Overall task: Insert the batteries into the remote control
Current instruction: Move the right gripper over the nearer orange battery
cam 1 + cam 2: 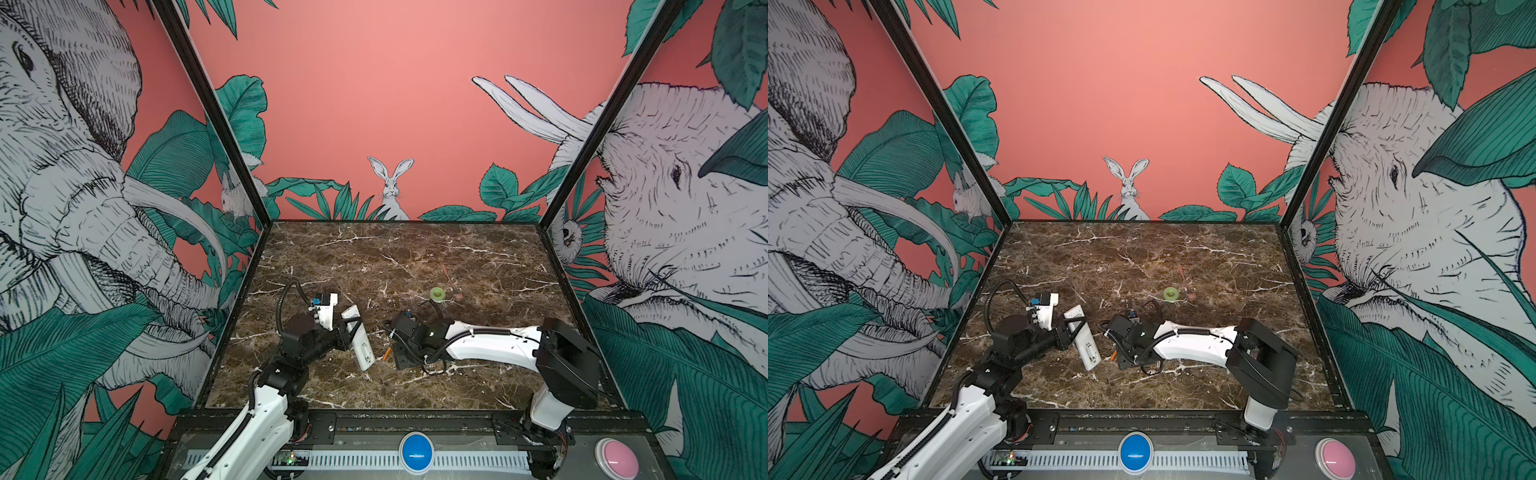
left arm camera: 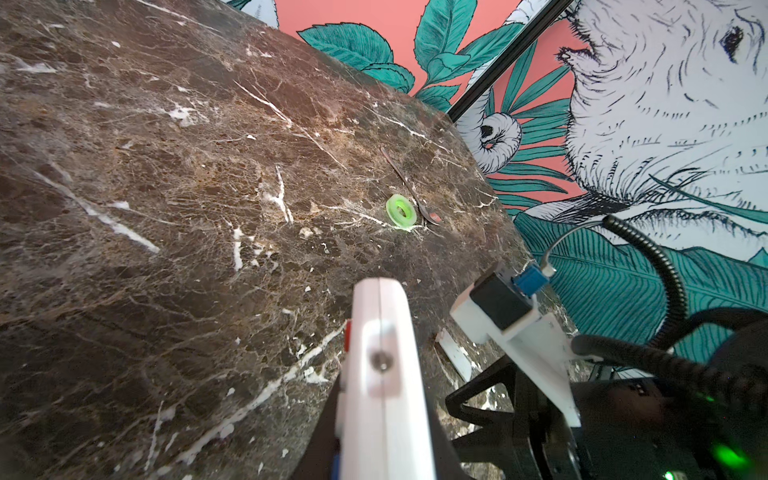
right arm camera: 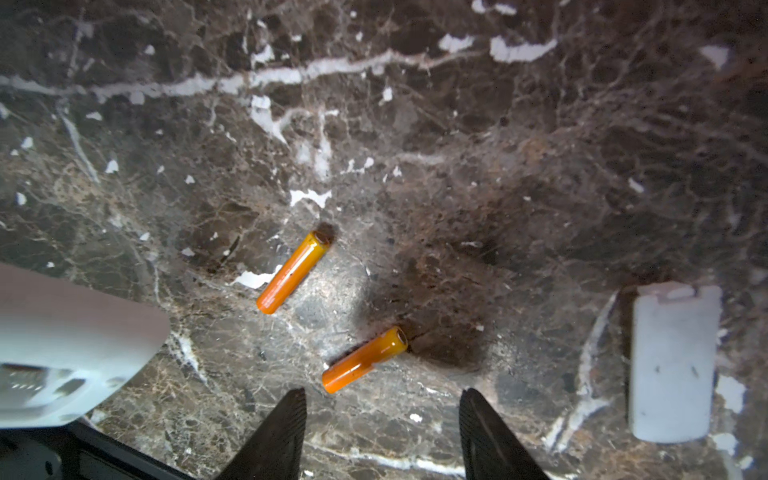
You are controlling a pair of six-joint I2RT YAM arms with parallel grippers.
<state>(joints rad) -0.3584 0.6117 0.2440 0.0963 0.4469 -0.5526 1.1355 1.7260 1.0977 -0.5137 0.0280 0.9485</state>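
As L gripper holds remote, R gripper hovers.

No word, number or brand could be read in any of the views. The batteries showed only glossy orange jackets with no legible print. The remote control was plain white plastic in both top views, too small there for any lettering to be made out, and its near end in the right wrist view was too blurred to read.
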